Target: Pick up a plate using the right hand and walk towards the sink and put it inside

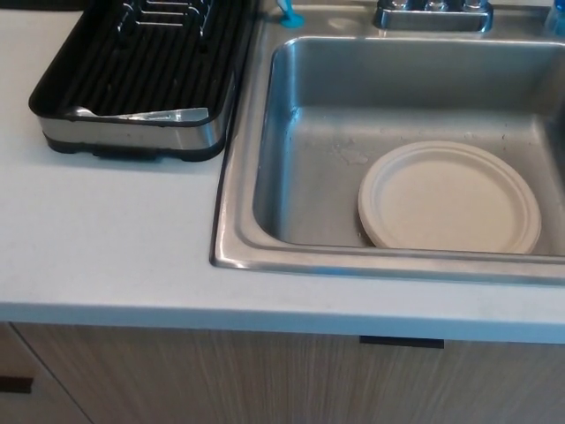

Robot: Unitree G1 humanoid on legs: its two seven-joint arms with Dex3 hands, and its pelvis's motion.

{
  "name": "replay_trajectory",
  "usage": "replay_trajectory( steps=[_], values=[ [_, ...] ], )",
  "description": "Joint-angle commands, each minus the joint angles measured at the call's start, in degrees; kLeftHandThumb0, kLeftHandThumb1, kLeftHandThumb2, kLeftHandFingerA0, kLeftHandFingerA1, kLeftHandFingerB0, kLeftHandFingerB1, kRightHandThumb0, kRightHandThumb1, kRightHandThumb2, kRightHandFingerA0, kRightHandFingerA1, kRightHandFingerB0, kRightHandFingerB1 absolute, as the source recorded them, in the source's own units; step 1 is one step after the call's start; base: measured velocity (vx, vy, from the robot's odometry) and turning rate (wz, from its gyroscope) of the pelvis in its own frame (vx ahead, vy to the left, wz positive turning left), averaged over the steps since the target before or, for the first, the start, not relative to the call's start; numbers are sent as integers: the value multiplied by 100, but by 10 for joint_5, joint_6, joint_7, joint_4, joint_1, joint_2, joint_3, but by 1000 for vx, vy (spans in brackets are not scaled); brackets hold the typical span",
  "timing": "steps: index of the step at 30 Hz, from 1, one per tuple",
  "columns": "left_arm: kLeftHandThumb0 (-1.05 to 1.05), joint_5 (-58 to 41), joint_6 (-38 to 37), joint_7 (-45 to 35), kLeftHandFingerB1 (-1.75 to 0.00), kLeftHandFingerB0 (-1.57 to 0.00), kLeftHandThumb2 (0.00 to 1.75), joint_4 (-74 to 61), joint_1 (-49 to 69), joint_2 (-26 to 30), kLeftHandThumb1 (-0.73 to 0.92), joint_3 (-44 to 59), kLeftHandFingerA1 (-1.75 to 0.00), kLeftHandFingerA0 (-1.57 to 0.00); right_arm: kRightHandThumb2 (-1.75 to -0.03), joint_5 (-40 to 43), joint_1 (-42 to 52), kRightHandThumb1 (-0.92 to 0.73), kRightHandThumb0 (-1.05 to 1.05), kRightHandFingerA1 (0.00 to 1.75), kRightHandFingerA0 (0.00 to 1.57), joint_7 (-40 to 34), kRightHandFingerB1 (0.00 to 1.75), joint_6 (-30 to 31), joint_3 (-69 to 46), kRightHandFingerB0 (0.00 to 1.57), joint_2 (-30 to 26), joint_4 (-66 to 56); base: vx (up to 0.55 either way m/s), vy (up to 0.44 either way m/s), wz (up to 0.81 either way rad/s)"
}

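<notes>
**Plate lies in the sink, no robot hand in the frame**

At the upper left of the frame a black ribbed drying tray (132, 79) with a shiny metal front sits on the pale counter (106, 247). A few metal prongs of a rack show at the tray's top edge. The counter runs across the left and along the lower middle of the frame, and below it, at the bottom, is a wood-grain cabinet front (265, 380) with a dark handle at the lower left corner and another under the sink.

Just right of the tray, at the top edge, a small blue thing (291, 13) pokes up; what it is cannot be told. Right of that, the base of a metal tap (433, 13) sits at the top.

The steel sink (238, 203) fills the centre and right of the frame. On its floor, at the lower right, a round white plate (450, 196) lies flat, face up, close to the near wall of the basin. A few pale marks spot the sink floor just left of the plate.

Neither robot hand shows, so nothing holds the plate and whether either is released or clenched cannot be told.

Judging from this, the task looks finished: the plate is inside the sink and free. Nothing appears to be left to do.
</notes>
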Motion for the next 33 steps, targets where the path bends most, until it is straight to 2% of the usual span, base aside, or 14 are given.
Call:
replay_trajectory(
  steps=[1,3,4,5,8,9,12,13,15,16,17,21,23,33],
  values=[
    [6,0,-50,7,-124,-127,126,1,2,13,51,4,-130,-136,-64,338,154,-78,-56,55,80,288,35,10,-762,50,-63,-165,0,0,0],
    [6,-3,-51,6,-126,-130,127,-3,1,8,53,4,-131,-136,-63,335,223,-75,-57,65,87,239,37,-13,-828,56,-30,-155,0,0,0],
    [22,-3,-50,6,-133,-115,175,-3,1,8,59,4,-148,-126,-63,334,301,-77,-58,97,100,161,41,-45,-866,65,19,-130,0,0,0],
    [20,-3,-49,5,-137,-107,175,-2,0,9,54,4,-153,-119,-64,327,402,-75,-57,112,102,49,42,-84,-908,67,92,-91,0,0,0],
    [20,-3,-49,4,-137,-107,175,-1,0,9,54,5,-153,-119,-64,325,461,-75,-57,112,102,-15,42,-95,-920,67,133,-71,0,0,0],
    [26,-3,-52,3,-125,-106,173,2,0,11,82,5,-147,-131,-62,361,505,-71,-55,88,105,-88,47,-91,-918,70,195,-11,0,0,0],
    [29,-1,-51,6,-131,-114,175,6,2,11,56,5,-146,-122,-62,456,561,-73,-46,97,101,-170,65,-172,-880,68,259,146,0,0,0],
    [8,-4,-49,4,-125,-130,126,9,-2,13,51,6,-131,-137,-62,480,574,-74,-47,105,97,-191,70,-187,-863,67,287,192,0,0,0],
    [8,-3,-44,4,-124,-127,126,10,-6,13,50,5,-130,-136,-62,462,592,-75,-45,107,97,-237,72,-212,-847,63,309,238,0,0,0],
    [8,-5,-45,1,-124,-128,126,12,-7,14,50,7,-131,-136,-62,462,599,-76,-46,106,94,-247,76,-209,-839,60,322,251,0,0,0],
    [25,-4,-46,3,-131,-114,175,6,-5,13,63,6,-147,-125,-62,423,610,-75,-46,95,84,-300,70,-152,-817,58,365,279,0,0,0],
    [24,0,-46,6,-135,-108,175,-3,-1,11,56,3,-153,-121,-62,399,618,-74,-48,82,81,-330,58,-55,-795,57,408,301,0,0,0],
    [26,0,-43,5,-123,-106,169,4,-4,10,82,2,-142,-125,-62,389,617,-72,-43,77,75,-364,51,-51,-773,53,438,351,0,0,0],
    [25,0,-21,13,-138,-107,175,3,-9,10,57,2,-157,-112,-93,373,601,-59,-54,124,84,-450,57,-40,-730,22,528,499,0,0,0]
  ],
)
